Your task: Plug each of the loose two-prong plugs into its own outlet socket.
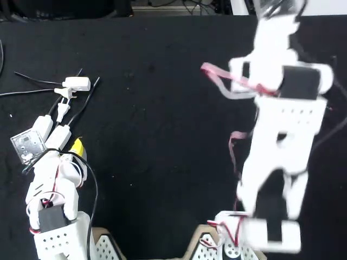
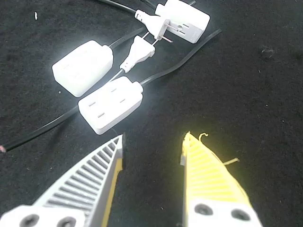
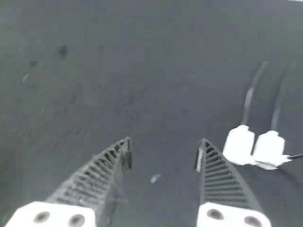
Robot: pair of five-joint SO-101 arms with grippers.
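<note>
Approach step. Your left gripper (image 2: 154,137) hangs, jaws spread, just short of the near socket (image 2: 110,104); a loose plug (image 2: 137,49) lies just beyond it. Your right gripper (image 3: 164,142), jaws spread, is well apart. Next: pinch that plug's body.

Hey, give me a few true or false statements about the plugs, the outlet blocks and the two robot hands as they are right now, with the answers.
1. The left hand is open and empty. True.
2. Three white outlet blocks lie near the left hand. True.
3. The right hand grips a plug. False: it is open and empty.
4. The table is white. False: it is black.
5. The plug at the farthest block is pushed fully in. False: its prongs are bare.
</note>
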